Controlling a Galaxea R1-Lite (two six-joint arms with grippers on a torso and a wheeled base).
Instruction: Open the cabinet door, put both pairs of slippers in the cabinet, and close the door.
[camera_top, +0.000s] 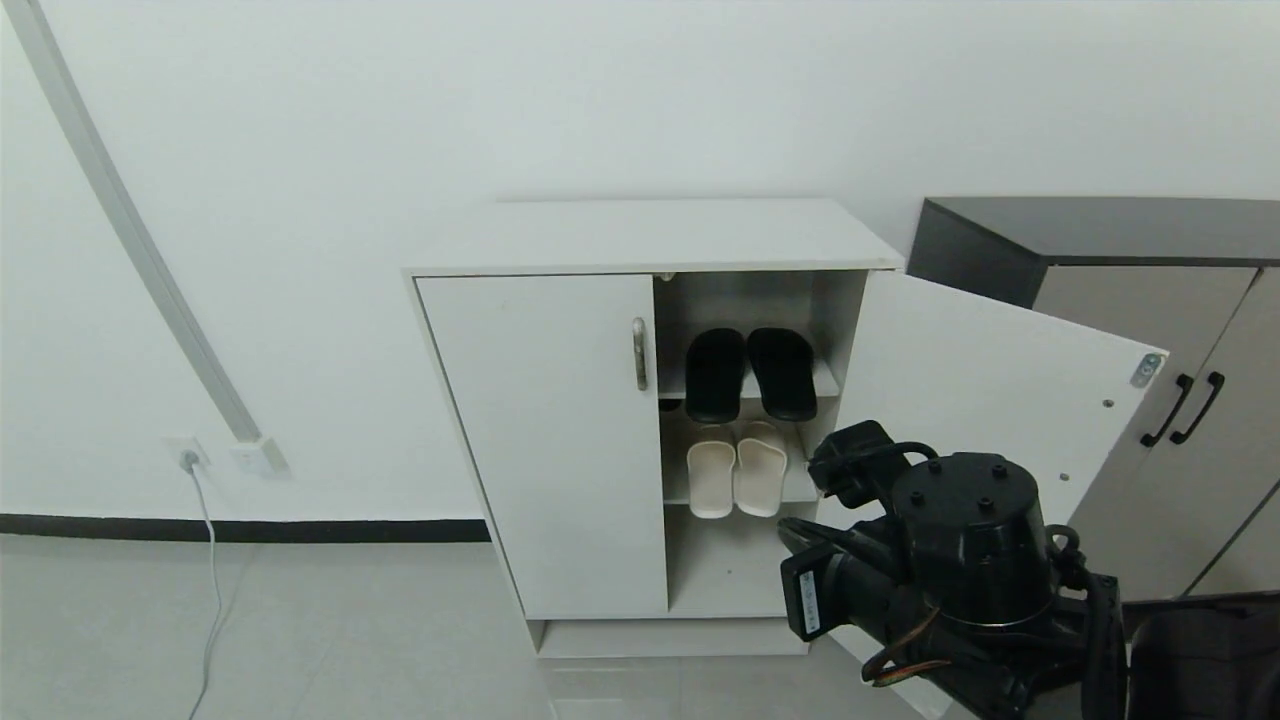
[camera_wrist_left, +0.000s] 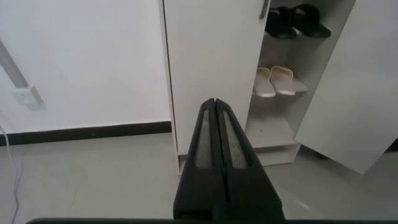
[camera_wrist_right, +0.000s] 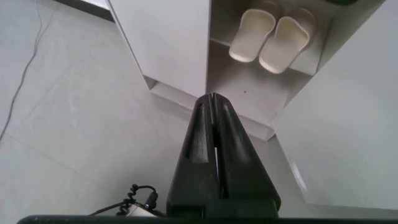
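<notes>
A plain white wall (camera_top: 300, 150) backs the scene. A pale grey tiled floor (camera_top: 300, 640) runs up to it, with a black skirting strip (camera_top: 250, 530) at the join. A grey conduit (camera_top: 120, 220) slants down the wall to a socket (camera_top: 188, 455), and a cable (camera_top: 212, 580) trails from there onto the floor.

The white cabinet (camera_top: 650, 235) stands against the wall, with a dark cabinet (camera_top: 1100, 230) just beside it on the right. Its left door (camera_top: 545, 440) is closed and its right door (camera_top: 980, 400) is swung wide. Inside, 2 black slippers (camera_top: 750, 372) lie side by side on the upper shelf, and 2 white slippers (camera_top: 737, 468) lie on the shelf below.

The right arm (camera_top: 960, 560) sits low in front of the swung-out door. The right gripper (camera_wrist_right: 214, 98) hangs above the floor before the cabinet's uncovered half, its 2 fingers pressed together on nothing. The left gripper (camera_wrist_left: 214, 104) hangs above the floor facing the closed left door, its 2 fingers likewise flat against each other, gripping nothing.
</notes>
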